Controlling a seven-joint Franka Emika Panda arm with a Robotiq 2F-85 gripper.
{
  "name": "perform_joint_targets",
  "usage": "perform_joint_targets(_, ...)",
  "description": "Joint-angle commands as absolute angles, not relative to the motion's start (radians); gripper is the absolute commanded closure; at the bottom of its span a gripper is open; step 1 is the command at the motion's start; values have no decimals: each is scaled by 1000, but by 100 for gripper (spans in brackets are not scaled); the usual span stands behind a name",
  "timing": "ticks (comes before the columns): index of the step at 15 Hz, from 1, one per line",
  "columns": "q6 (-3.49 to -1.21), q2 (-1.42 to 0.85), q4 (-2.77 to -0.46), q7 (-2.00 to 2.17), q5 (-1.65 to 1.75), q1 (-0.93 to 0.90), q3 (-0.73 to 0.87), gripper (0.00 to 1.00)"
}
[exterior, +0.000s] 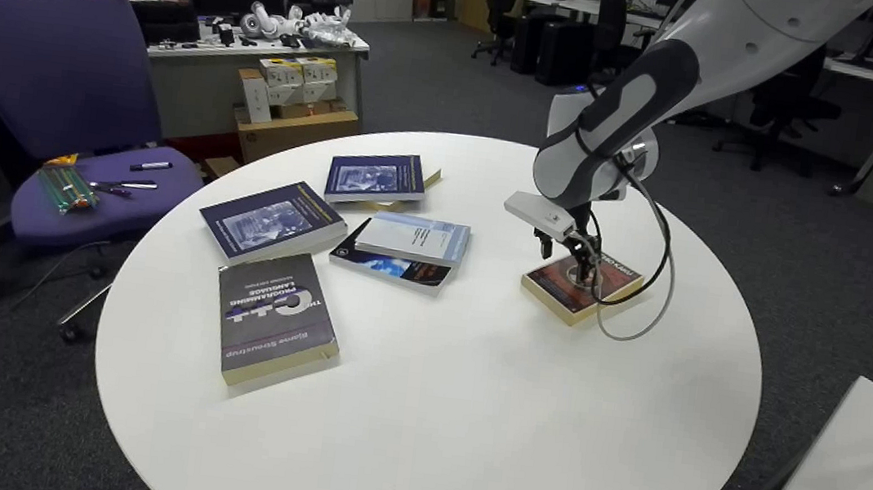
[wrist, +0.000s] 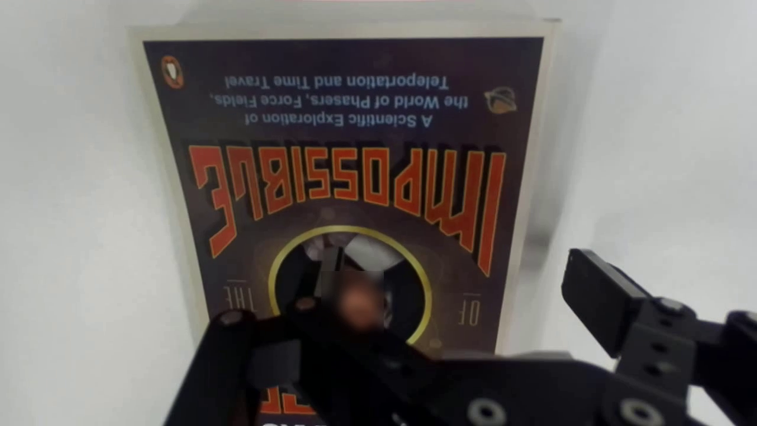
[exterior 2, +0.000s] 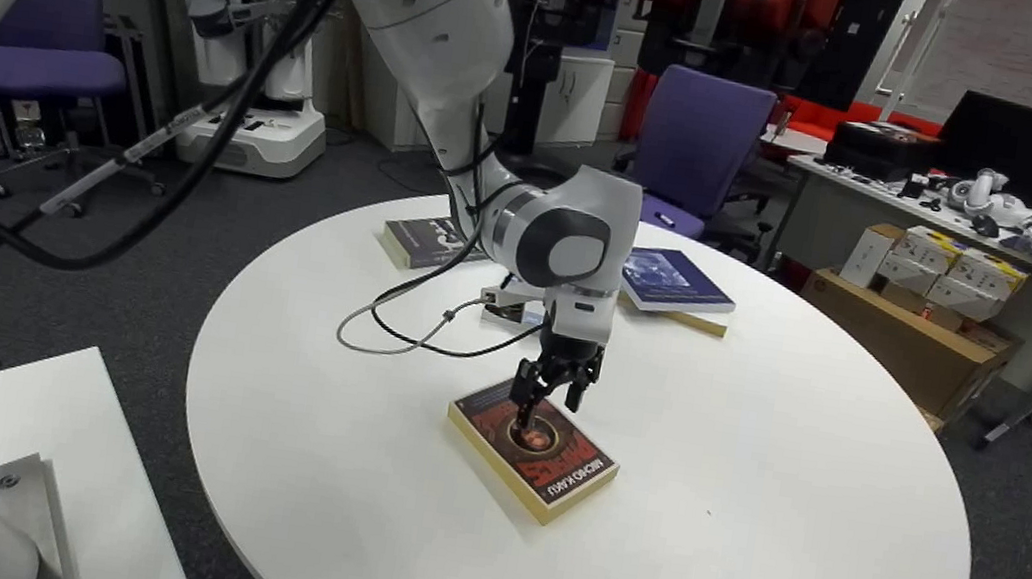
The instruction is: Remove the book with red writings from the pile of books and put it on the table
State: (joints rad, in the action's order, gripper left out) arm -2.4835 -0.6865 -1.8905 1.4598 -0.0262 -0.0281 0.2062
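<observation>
The book with red writing (exterior: 551, 284) lies flat on the white table (exterior: 458, 412), apart from the other books. It also lies alone in an exterior view (exterior 2: 557, 467). In the wrist view, its dark cover (wrist: 349, 121) shows large red letters upside down. My gripper (exterior: 564, 261) is over it, pointing down, with its fingers spread and nothing between them; it also shows in an exterior view (exterior 2: 550, 405). In the wrist view, one gripper (wrist: 434, 331) finger covers the middle of the book and the other is past its right edge. I cannot tell whether a finger touches the cover.
A pale blue book (exterior: 412, 238) lies on a black-and-blue book (exterior: 389, 266). Purple-blue books (exterior: 267, 217) (exterior: 374, 176) and a thick grey C++ book (exterior: 277, 313) lie around them. Cables loop from the wrist beside the book. A purple chair (exterior: 115, 184) stands at the table.
</observation>
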Motion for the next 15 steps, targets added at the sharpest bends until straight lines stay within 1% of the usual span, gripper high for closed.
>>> perform_joint_targets(1,-2486,-631,-1938,1398,-57,-5,184,0)
perform_joint_targets(7,-2419,-602,-1955,1309,-137,27,153,0)
perform_joint_targets(15,-2381,-539,-2023,1230,-155,30,157,0)
